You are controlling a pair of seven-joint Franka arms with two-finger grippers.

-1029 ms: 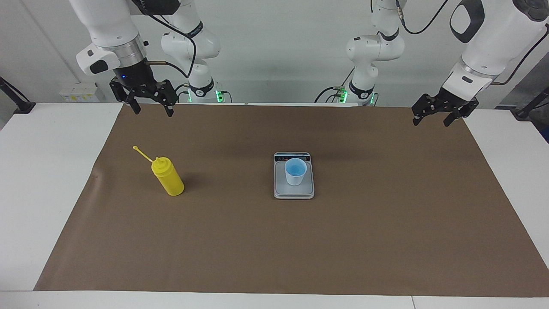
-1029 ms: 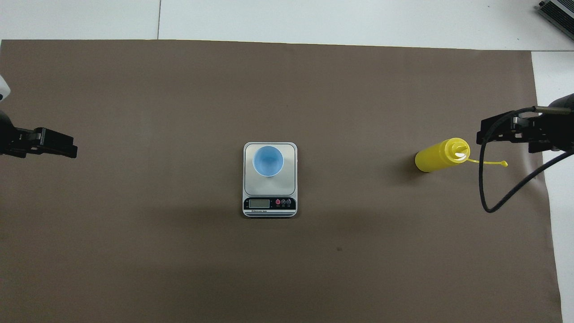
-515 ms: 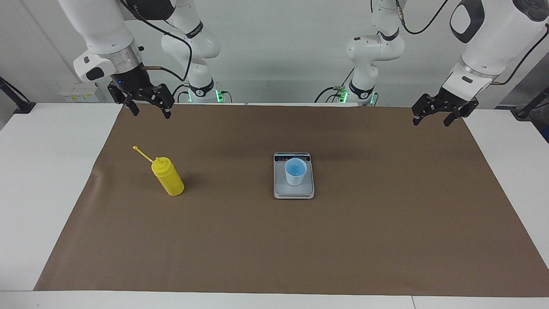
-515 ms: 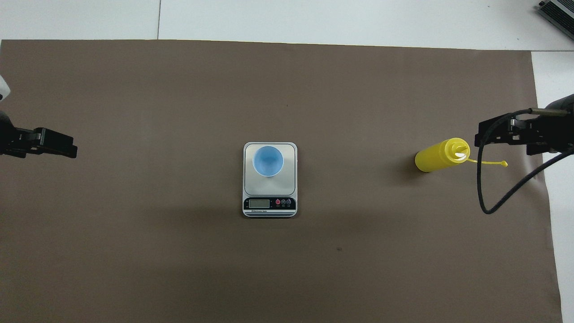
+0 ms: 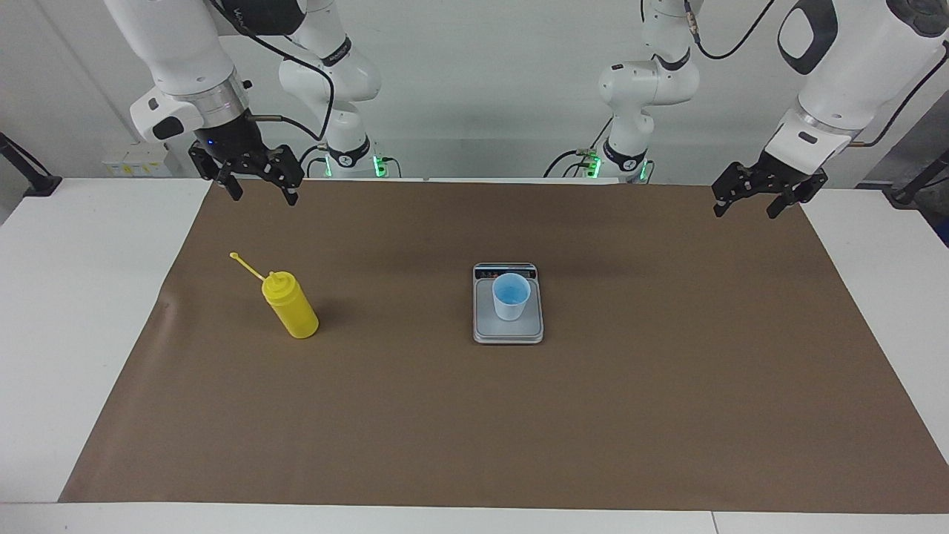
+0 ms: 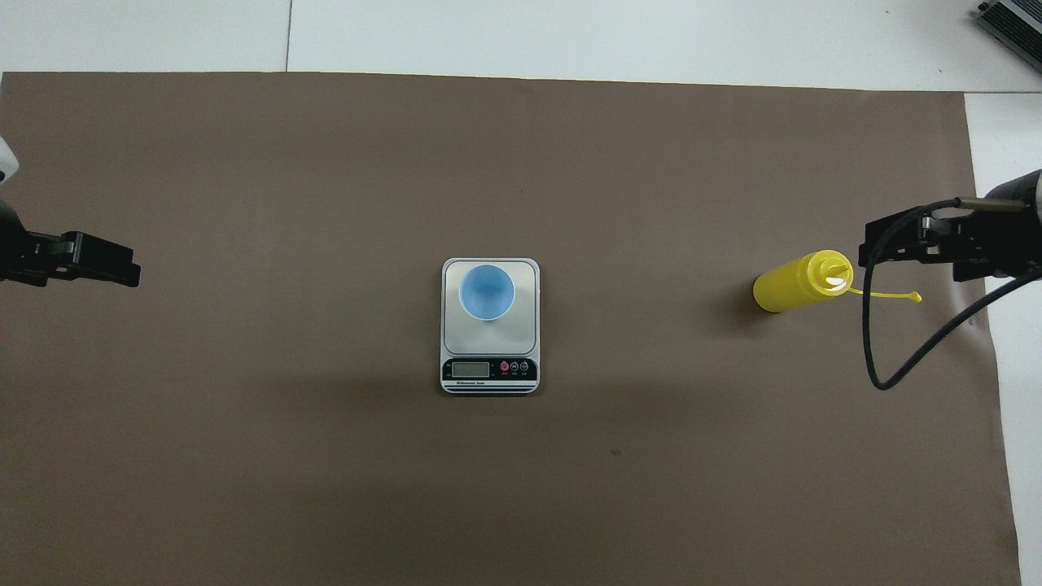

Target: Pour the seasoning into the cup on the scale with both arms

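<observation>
The yellow seasoning bottle stands upright on the brown mat toward the right arm's end of the table, its cap strap sticking out; it also shows in the overhead view. The pale blue cup stands on the silver-grey scale at the middle of the mat; the overhead view shows the cup and the scale's display strip. My right gripper hangs open and empty in the air near the bottle, over the mat's edge. My left gripper hangs open and empty over the mat's other end.
The brown mat covers most of the white table. A black cable loops down from the right wrist. A grey device lies at the table's corner farthest from the robots, at the right arm's end.
My right gripper has shifted and turned slightly in the air near the bottle. The left arm, the bottle, the cup and the scale have not moved.
</observation>
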